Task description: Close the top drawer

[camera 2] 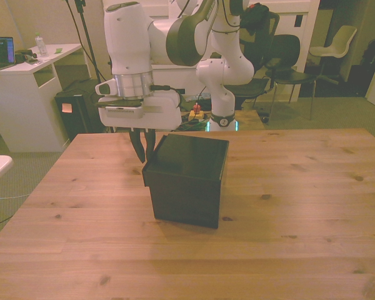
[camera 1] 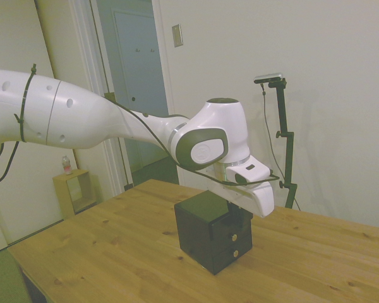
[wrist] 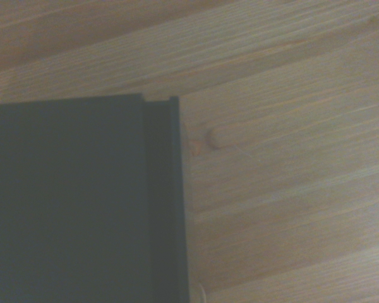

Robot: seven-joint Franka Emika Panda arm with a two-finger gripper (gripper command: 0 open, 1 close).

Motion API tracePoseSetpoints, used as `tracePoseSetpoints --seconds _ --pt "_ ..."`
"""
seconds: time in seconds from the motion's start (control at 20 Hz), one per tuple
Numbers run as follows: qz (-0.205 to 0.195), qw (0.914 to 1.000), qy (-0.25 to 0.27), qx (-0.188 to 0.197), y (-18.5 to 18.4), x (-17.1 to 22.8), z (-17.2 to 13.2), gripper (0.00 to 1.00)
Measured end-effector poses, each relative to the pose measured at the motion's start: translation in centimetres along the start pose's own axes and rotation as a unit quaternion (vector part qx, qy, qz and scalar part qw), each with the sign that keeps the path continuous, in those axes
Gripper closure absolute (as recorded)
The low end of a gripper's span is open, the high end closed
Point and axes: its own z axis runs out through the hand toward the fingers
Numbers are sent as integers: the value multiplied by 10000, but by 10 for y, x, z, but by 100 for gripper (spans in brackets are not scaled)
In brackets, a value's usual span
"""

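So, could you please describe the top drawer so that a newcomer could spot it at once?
On the wooden table stands a small black box cabinet, just under the white arm's claw. Its front holds two black drawers, one above the other, each with a small pale knob. The top drawer is the upper one, jutting slightly out; the lower drawer sits flush.

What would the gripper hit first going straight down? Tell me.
Likely the protruding front of the top drawer below the gripper; depth is unclear, so it may miss and reach the table.
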Motion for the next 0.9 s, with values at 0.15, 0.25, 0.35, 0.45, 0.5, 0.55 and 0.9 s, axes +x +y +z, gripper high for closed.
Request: tracePoseSetpoints --seconds 0.15,0.25,0.35,0.45,0.5,0.55,0.9 --pt "-28 10000 -13 -11 -5 -3 2 100" --pt "-29 10000 -13 -19 -6 -5 3 100" --pt "-33 10000 -10 -27 -6 -5 3 100" --pt "-39 10000 -7 -32 -7 -5 3 100" --pt "-43 10000 -5 -36 -7 -5 3 100" --pt "-50 10000 -1 -41 -7 -6 3 100" --pt "-78 10000 14 -54 -8 -7 2 100"
